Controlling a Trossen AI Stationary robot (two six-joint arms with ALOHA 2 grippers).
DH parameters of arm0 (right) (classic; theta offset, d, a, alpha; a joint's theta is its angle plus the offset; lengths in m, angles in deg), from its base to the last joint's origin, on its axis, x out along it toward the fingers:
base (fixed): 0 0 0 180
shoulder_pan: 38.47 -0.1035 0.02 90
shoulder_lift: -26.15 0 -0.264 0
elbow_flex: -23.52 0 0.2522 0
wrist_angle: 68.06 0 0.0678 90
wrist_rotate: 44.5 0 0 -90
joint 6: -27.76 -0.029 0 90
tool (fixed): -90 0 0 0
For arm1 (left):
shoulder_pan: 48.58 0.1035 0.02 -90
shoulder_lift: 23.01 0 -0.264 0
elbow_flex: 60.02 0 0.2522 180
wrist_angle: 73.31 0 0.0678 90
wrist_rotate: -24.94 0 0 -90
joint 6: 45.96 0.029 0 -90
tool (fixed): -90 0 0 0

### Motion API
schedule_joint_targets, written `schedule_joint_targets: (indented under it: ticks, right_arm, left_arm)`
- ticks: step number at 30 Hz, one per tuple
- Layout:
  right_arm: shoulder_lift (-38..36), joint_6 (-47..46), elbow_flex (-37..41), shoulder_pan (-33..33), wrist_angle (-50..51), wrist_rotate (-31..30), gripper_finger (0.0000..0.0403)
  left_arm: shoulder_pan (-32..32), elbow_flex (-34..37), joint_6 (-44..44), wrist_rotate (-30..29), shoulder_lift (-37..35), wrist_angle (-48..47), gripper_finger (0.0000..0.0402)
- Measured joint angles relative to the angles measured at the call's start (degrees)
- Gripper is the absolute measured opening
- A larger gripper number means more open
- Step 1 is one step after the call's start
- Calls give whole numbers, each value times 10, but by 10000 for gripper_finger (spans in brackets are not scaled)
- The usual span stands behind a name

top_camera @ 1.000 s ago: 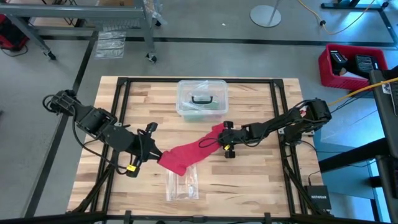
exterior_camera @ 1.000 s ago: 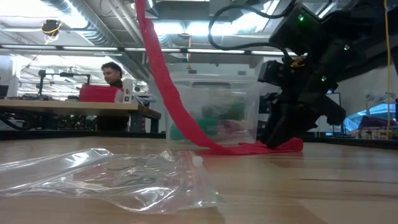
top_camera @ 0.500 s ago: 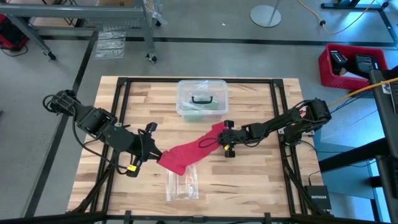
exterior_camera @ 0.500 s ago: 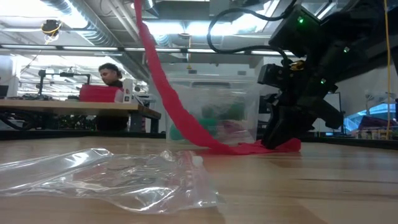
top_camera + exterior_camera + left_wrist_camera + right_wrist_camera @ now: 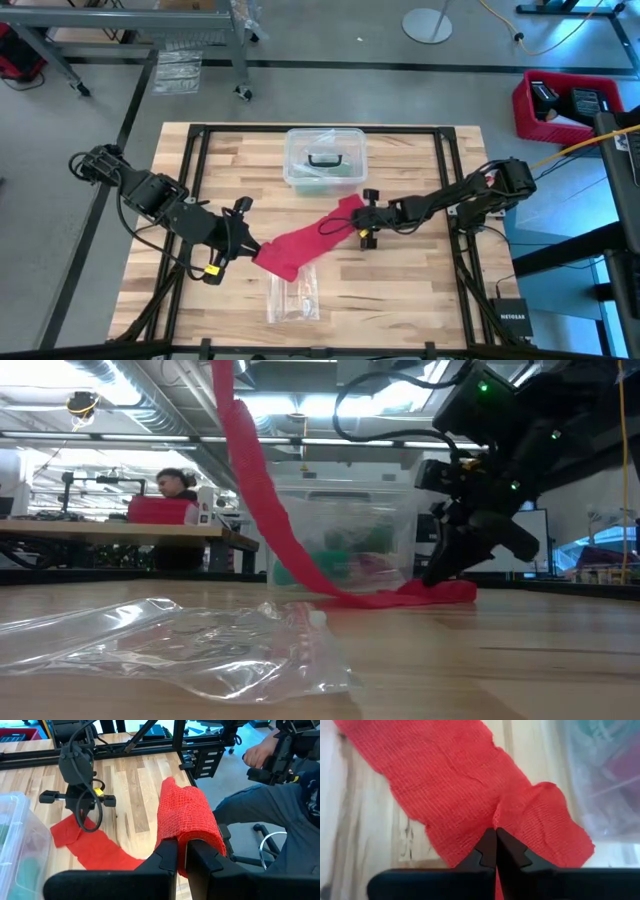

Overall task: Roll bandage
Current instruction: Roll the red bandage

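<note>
The long red strip of soft woven fabric, the bandage [image 5: 305,240], lies slanted across the middle of the wooden slatted table [image 5: 420,280], one end lifted off the boards and the other flat just in front of the clear plastic box with a black handle [image 5: 323,158]. The left gripper [image 5: 181,856] is pinched tight on the raised, partly wound end, while the right gripper [image 5: 495,842] is pressed together on the flat end near the box. A small clear plastic bag [image 5: 294,296] lies just beside the strip toward the table's front edge, and beyond the table a person [image 5: 176,483] sits at a far bench.

Bandage [image 5: 305,240] across table [image 5: 420,280] centre, box [image 5: 323,160] behind it, bag [image 5: 294,297] in front
</note>
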Motion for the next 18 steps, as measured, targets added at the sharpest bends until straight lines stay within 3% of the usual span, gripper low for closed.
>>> schedule_joint_targets:
  ticks: [6,18]
  right_arm:
    - [-44,-15,-25,0,90,-28,3]
    - [-244,-122,-26,0,363,-153,2]
  left_arm:
    - [-5,0,-17,0,0,-16,12]
    - [-28,0,-88,0,0,-59,12]
